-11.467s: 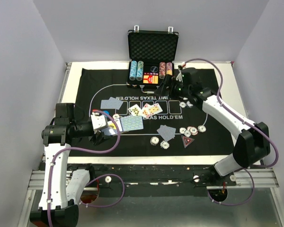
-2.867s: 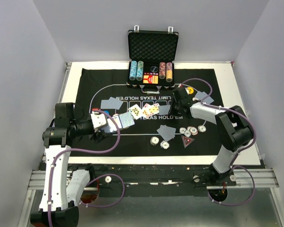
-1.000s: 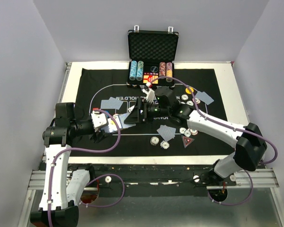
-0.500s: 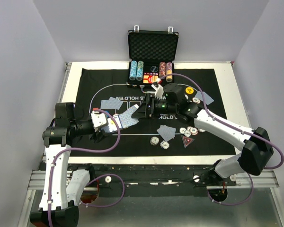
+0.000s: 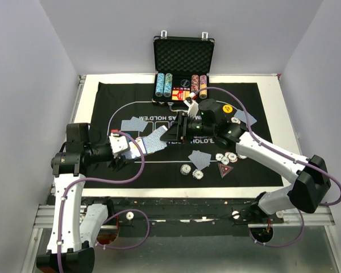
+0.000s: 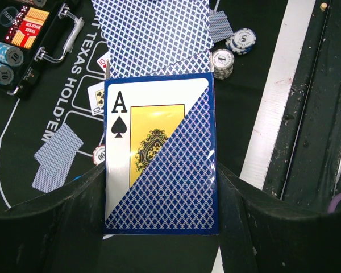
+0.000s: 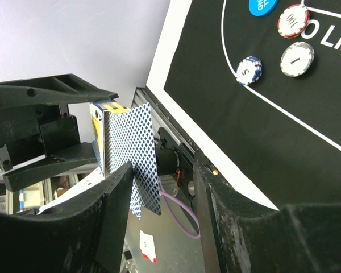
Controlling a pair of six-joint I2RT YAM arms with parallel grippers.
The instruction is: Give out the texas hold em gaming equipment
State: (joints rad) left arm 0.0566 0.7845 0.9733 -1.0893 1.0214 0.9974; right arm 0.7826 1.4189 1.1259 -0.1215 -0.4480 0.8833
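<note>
Since about 3 seconds back the right arm has swung from the mat's right side over to its left half. In the last second it has eased back toward the centre, with cards stretched out between the 2 grippers.

The right gripper (image 7: 163,166) stands roughly half open, with its jaws either side of several fanned blue-backed cards (image 5: 154,140). The pads look just clear of them, though I cannot tell whether they already bite. The left gripper (image 5: 123,149) is clamped tight on the card box, held above the near-left part of the mat (image 5: 256,96).

The step in hand, as I judge it, is drawing the cards out of their box to deal. To do it well, the right jaws should close fully on those cards before pulling further. The pull should run straight along the box's length, and the left grip should stay steady so the box does not drag along too.

In the left wrist view an ace of spades (image 6: 120,114) and a blue pattern show printed on the card box, with the cards sticking out of it.

Chips (image 5: 227,156) and the red triangular marker (image 5: 224,169) lie toward the mat's near-right.

The right arm covers the mat's centre, hiding whatever lies there. How many cards remain in the deck cannot be read.
</note>
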